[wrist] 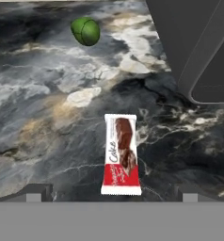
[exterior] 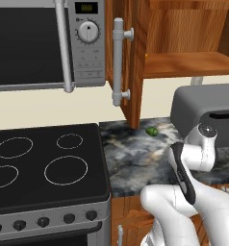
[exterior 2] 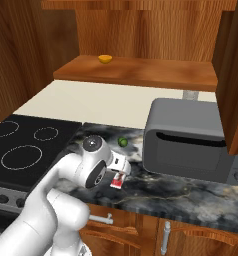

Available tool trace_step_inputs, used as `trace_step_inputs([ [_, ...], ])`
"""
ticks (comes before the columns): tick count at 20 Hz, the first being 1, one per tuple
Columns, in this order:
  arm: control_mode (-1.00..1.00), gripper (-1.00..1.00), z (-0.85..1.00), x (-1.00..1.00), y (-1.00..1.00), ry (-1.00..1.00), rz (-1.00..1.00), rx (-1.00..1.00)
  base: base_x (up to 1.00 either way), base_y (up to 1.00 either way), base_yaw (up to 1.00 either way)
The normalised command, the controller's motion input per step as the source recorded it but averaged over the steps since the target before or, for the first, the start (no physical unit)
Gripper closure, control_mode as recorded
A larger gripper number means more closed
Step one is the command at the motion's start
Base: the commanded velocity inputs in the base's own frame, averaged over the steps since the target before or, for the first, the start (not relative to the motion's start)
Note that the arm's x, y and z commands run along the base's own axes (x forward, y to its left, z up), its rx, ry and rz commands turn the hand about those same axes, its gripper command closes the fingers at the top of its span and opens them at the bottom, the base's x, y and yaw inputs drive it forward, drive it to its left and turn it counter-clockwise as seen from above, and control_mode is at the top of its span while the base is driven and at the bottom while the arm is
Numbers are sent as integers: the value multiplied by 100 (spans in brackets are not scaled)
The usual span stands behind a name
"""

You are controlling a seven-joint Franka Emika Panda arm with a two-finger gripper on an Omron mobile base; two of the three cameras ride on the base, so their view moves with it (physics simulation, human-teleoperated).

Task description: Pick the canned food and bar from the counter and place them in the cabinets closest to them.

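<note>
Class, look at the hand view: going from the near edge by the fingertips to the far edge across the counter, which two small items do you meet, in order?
Red rectangular bar packet with white markings → small green round fruit.

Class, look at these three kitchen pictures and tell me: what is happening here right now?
A white robot arm is reaching down over the dark marbled counter, with its gripper open and poised above the bar, a red packet lying flat on the stone. Nothing is held yet. A small green fruit sits further back on the counter, and a grey toaster stands to the right. The wall cabinet above is open, with a small yellow item on its shelf.
</note>
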Motion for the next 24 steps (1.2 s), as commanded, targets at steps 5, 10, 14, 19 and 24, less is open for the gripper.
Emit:
trace_step_inputs([
  [5,-100,-100,-24,13,-11,0,0,0,0,0,0],
  [10,-100,-100,-23,17,-6,0,0,0,0,0,0],
  [14,-100,-100,-4,3,0,0,0,0,0,0,0],
  [19,-100,-100,-5,1,0,0,0,0,0,0,0],
  [24,-100,-100,-24,3,0,1,0,0,0,0,0],
])
